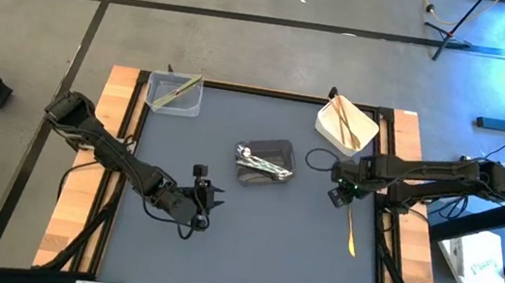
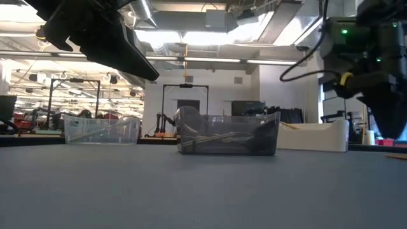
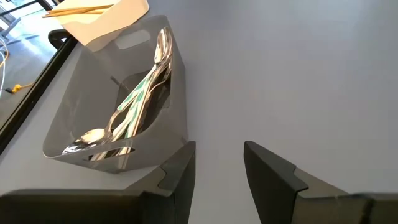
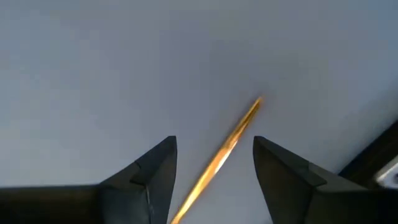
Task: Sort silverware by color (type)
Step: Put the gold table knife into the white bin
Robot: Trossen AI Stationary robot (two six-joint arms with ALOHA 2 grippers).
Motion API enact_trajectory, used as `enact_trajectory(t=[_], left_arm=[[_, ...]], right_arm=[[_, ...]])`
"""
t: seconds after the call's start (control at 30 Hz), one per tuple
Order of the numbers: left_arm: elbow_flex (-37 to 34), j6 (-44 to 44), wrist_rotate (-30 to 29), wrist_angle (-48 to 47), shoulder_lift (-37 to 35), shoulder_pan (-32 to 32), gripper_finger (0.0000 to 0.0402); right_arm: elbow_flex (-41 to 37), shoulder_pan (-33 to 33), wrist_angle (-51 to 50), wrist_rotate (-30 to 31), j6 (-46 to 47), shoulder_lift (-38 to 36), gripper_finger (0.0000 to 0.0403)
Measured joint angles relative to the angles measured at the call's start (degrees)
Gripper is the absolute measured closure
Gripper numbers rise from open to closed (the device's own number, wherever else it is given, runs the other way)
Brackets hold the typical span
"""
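My right gripper (image 4: pixel 214 168) hangs open astride the tan utensil (image 1: pixel 351 232) near the table's (image 1: pixel 247 258) right edge; I'd drop straight, centred, then pinch

The dark left gripper (image 1: pixel 203 197) hangs low over the near-left table, its two fingers parted. The dark right gripper (image 1: pixel 341 194) hovers at the right, arm stretched leftward, fingers (image 4: pixel 155 171) spread apart.
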Motion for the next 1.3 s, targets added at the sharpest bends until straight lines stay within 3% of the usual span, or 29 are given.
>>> enact_trajectory(t=[0.23, 0.77, 1.17, 1.3], left_arm=[[0.00, 0.04, 0.00, -0.02, 0.00, 0.00, 0.0270], [0.00, 0.03, 0.17, -0.23, 0.00, -0.02, 0.0270], [0.00, 0.04, 0.17, -0.20, 0.00, -0.02, 0.0270], [0.00, 0.04, 0.17, -0.20, 0.00, -0.02, 0.0270]], right_arm=[[-3.74, 1.38, 5.11, -2.60, 3.65, 0.61, 0.0207], [-5.82, 1.38, 7.27, -4.88, 2.64, 8.87, 0.0272], [-5.89, 1.40, 8.25, -5.10, -2.13, 9.05, 0.0392], [-5.89, 1.40, 8.24, -4.80, -3.26, 9.05, 0.0390]])
